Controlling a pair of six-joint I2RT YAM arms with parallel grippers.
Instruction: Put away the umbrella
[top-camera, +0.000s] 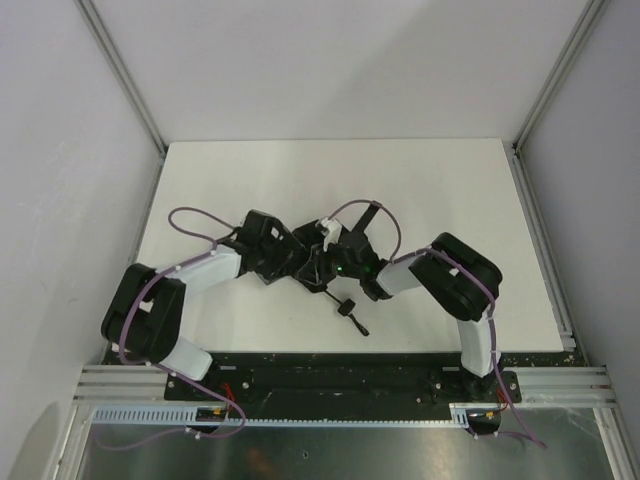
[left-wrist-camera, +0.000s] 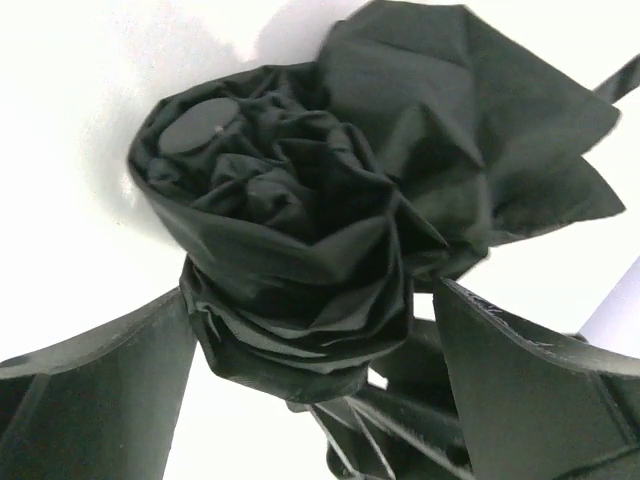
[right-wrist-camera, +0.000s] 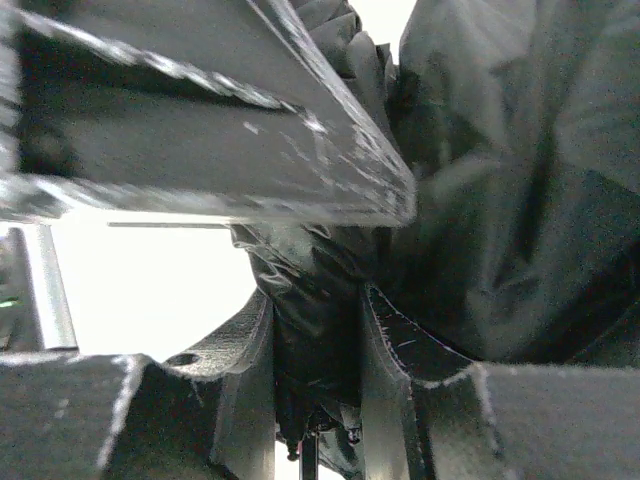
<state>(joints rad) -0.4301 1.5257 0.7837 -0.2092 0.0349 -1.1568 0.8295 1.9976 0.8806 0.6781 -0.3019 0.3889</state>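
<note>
The umbrella (top-camera: 312, 252) is a crumpled black fabric bundle at the middle of the white table, between both arms. Its short shaft ends in a black handle (top-camera: 352, 312) that points toward the near edge. My left gripper (top-camera: 285, 262) straddles the bundle. In the left wrist view the rolled fabric (left-wrist-camera: 290, 300) fills the gap between its fingers (left-wrist-camera: 110, 390), with thin ribs (left-wrist-camera: 380, 440) below. My right gripper (top-camera: 338, 262) is shut on a fold of fabric (right-wrist-camera: 315, 300), pinched between its fingers (right-wrist-camera: 400, 370).
The white table (top-camera: 450, 190) is walled on the left, back and right. A metal rail (top-camera: 340, 385) with the arm bases runs along the near edge. Purple cables (top-camera: 190, 215) loop above the arms. A blurred grey bar (right-wrist-camera: 200, 120) crosses the right wrist view.
</note>
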